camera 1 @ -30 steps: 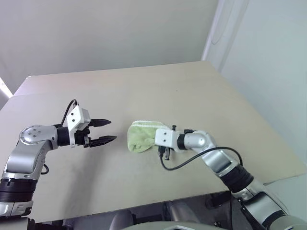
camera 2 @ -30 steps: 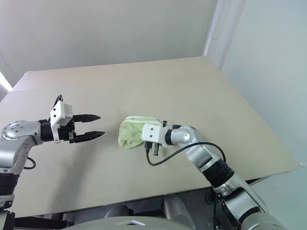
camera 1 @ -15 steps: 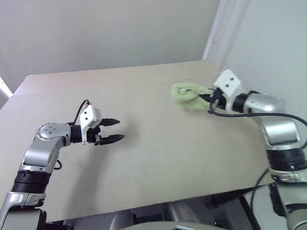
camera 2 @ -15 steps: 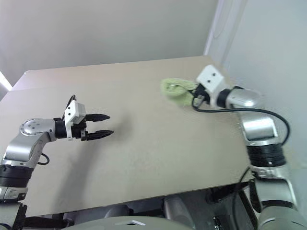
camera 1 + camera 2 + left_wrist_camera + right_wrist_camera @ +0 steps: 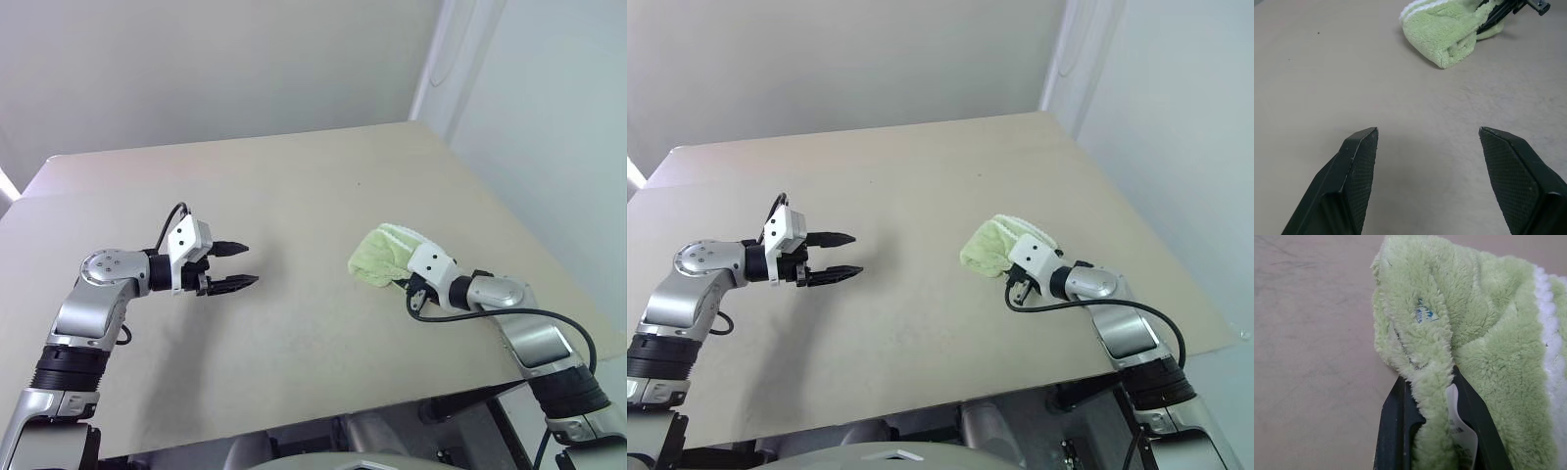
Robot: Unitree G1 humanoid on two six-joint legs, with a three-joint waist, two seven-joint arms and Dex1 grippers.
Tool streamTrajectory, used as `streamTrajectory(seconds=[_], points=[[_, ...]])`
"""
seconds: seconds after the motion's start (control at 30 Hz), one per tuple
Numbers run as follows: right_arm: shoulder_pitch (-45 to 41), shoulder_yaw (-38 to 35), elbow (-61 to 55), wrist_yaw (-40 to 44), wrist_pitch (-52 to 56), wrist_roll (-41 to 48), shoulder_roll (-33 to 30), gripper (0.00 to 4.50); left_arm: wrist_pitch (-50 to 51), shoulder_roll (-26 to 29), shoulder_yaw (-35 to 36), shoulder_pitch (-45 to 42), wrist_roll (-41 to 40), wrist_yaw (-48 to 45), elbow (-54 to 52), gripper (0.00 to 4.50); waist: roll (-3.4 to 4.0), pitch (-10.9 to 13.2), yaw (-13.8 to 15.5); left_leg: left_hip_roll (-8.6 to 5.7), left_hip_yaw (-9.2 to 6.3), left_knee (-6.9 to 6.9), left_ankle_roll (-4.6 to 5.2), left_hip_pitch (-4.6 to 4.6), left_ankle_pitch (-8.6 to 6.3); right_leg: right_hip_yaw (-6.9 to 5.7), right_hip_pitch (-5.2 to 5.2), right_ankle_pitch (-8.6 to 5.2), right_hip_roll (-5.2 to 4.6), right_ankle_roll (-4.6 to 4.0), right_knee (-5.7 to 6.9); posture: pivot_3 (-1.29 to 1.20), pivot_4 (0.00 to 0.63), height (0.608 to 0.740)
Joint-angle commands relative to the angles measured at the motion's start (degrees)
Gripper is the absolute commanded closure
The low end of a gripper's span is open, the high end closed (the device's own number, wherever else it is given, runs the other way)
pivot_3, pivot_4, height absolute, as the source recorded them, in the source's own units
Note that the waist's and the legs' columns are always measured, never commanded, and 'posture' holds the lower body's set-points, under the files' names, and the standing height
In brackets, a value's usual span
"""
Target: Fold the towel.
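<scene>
The right gripper (image 5: pixel 1440 431) is pinched shut on a fold of the towel (image 5: pixel 384 255), the green pile being squeezed between its two black fingers (image 5: pixel 1396 431) with a white tag caught beside them. The cloth is held this way, it is judged, so that it can be carried and laid out again rather than folded where it lies; it is bunched into a lump, not spread flat. The lump rests on the table (image 5: pixel 294 186) toward the right edge, about midway between the near and far edges. The left gripper (image 5: pixel 240 265) is kept spread wide above the bare table toward the left edge, well apart from the towel and pointed toward it, presumably to be ready to take a free corner.

Against a second ago, the towel is seen to have been shifted from near the middle of the table out toward the right edge; half a second ago it was lifted up near the far right corner. The left gripper is little changed and is as wide as before.
</scene>
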Motion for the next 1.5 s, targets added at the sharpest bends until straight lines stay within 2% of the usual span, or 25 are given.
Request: streamTrajectory(seconds=[0.03, 0.07, 0.1, 0.3, 0.47, 0.57, 0.77, 0.87, 1.07, 1.2, 1.37, 1.5], points=[[0.6, -0.5, -3.3, 1.2, 0.9, 0.7, -1.2, 4.47, 1.7, 1.3, 1.1, -1.8, -2.2, -1.7, -2.2, 1.01, 0.0, 0.0, 0.0, 0.0, -0.01, -0.02, 0.0, 0.0, 0.0, -0.02, 0.0, 0.0, 0.0, 0.0, -0.02, 0.0, 0.0, 0.712], [0.4, -1.0, -2.9, 1.0, 1.0, 0.6, -1.5, 4.47, 1.5, 1.5, 1.1, -1.8, -2.0, -1.8, -2.0, 1.01, 0.0, 0.0, -0.1, 0.01, -0.02, -0.02, 0.0, -0.02, 0.0, -0.03, 0.0, 0.0, 0.0, 0.01, -0.04, 0.0, 0.0, 0.712], [0.3, -1.3, -2.7, 0.9, 1.0, 0.6, -1.7, 3.82, 1.4, 1.5, 1.1, -1.7, -1.9, -1.8, -2.0, 1.01, 0.0, 0.0, 0.0, 0.01, -0.01, -0.03, 0.0, -0.02, 0.0, -0.03, 0.0, 0.0, 0.0, 0.01, -0.07, 0.0, 0.0, 0.712], [0.5, -4.3, -5.5, 4.4, 2.9, 4.1, -4.6, 2.04, 1.4, 1.3, 1.0, -1.2, -1.8, -1.7, -2.1, 1.01, 0.0, 0.0, 0.1, 0.0, -0.01, -0.02, 0.0, -0.02, 0.0, -0.03, 0.0, 0.0, -0.02, 0.01, -0.17, 0.0, 0.0, 0.712], [-3.1, -16.9, -10.1, 6.9, 13.2, 21.9, -2.0, 2.04, 1.1, 0.8, 0.7, -1.5, -1.6, -1.5, -1.5, 1.01, 0.0, 0.0, -0.1, 0.0, -0.02, -0.03, 0.0, -0.05, 0.0, -0.03, 0.01, 0.01, -0.03, 0.02, -0.23, 0.0, 0.0, 0.712], [-5.7, -19.5, -8.4, 3.5, 14.8, 25.2, 1.3, 2.04, 1.6, 0.6, 1.2, -1.8, -2.4, -1.6, -1.6, 1.01, -0.02, 0.0, -0.1, 0.02, -0.03, -0.05, 0.0, -0.07, 0.0, -0.04, 0.1, 0.02, 0.0, 0.01, -0.22, 0.0, 0.0, 0.712], [-8.7, -17.6, -0.3, -1.9, 11.3, 22.9, 7.0, 2.04, 5.4, 1.5, 3.0, -2.0, -6.3, -2.5, -3.7, 1.01, -0.01, 0.0, 0.0, 0.02, -0.06, -0.05, 0.0, -0.03, 0.0, -0.09, 0.11, 0.02, -0.02, 0.01, -0.23, 0.0, 0.0, 0.712], [-9.2, -14.6, 7.0, -3.3, 5.4, 19.1, 9.8, 2.04, 5.8, 2.0, 3.1, -1.8, -6.3, -2.3, -4.4, 1.01, -0.01, 0.0, 0.0, 0.02, -0.05, -0.05, 0.0, -0.05, 0.0, -0.09, 0.09, 0.04, -0.03, 0.02, -0.32, 0.0, 0.0, 0.712], [-11.5, -9.9, 28.7, -6.5, -9.7, 10.5, 14.3, 2.04, 5.6, 1.9, 2.9, -2.0, -5.9, -1.5, -5.2, 1.01, 0.01, 0.0, -0.1, 0.02, -0.04, -0.06, 0.0, -0.04, 0.0, -0.08, 0.09, 0.12, -0.04, 0.14, -0.32, 0.0, 0.0, 0.712], [-11.7, -6.4, 36.0, -7.6, -15.3, 5.8, 16.1, 2.04, 6.1, 2.0, 3.4, -2.8, -6.3, -1.0, -4.9, 1.01, -0.12, -0.1, -0.5, 0.03, -0.03, -0.06, 0.0, -0.05, 0.0, -0.06, 0.21, 0.13, -0.03, 0.14, -0.29, 0.0, 0.0, 0.712], [-11.4, -5.6, 36.9, -7.5, -16.8, 4.5, 16.2, 2.04, 6.6, 2.4, 3.8, -3.4, -6.9, -0.9, -4.7, 1.01, -0.37, -0.3, -0.7, 0.03, -0.05, -0.03, 0.0, 0.15, 0.0, -0.06, 0.61, 0.05, -0.02, -0.01, -0.26, 0.0, 0.0, 0.712], [-11.0, -9.8, 26.6, -4.0, -9.9, 11.0, 13.6, 2.04, 7.4, 2.7, 4.3, -3.4, -7.9, -1.2, -4.7, 1.01, -0.3, -0.3, -0.5, 0.03, -0.1, -0.01, 0.0, 0.19, 0.0, -0.08, 0.67, 0.05, -0.02, -0.02, -0.24, 0.0, 0.0, 0.712]])
